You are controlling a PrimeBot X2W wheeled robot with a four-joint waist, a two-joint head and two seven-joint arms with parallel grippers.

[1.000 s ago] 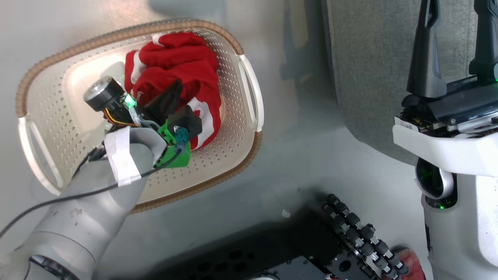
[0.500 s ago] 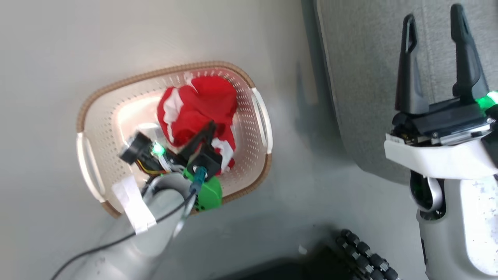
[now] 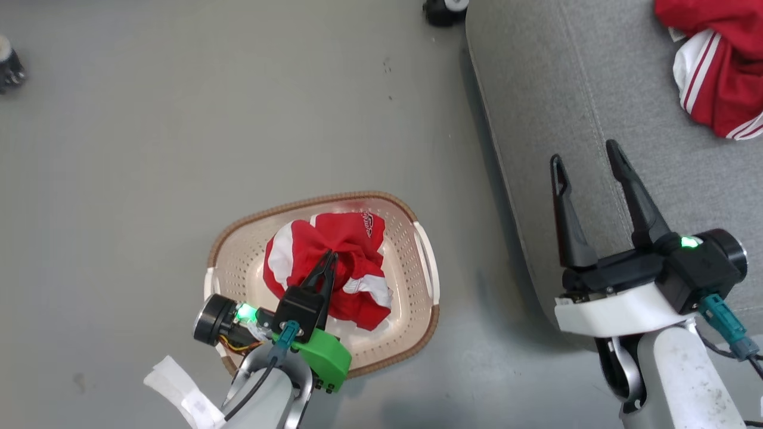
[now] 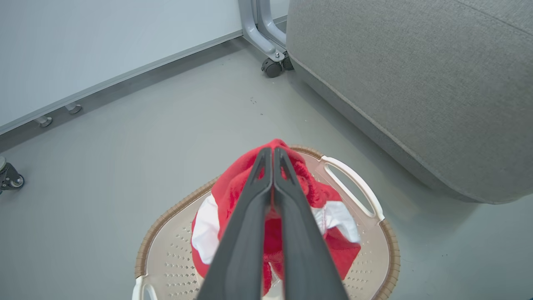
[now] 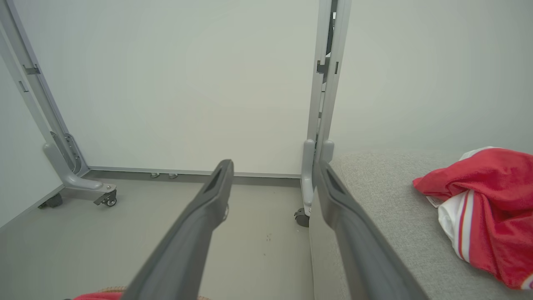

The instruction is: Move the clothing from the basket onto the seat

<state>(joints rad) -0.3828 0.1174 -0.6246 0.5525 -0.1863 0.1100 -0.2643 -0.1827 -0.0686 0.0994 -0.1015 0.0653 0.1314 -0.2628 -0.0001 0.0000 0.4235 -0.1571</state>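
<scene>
Left jaws clamp red clothing [image 3: 343, 247] in basket [image 3: 238, 233], its dark lettering [image 3: 371, 223] illegible.

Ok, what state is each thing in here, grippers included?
left gripper: fingers shut on the basket garment
right gripper: fingers open, empty, by the seat edge
basket garment: bunched, pinched at its top, inside the basket
basket: upright on the floor, holding that garment
seat garment: crumpled, lying free on the seat
seat: bears one garment
</scene>
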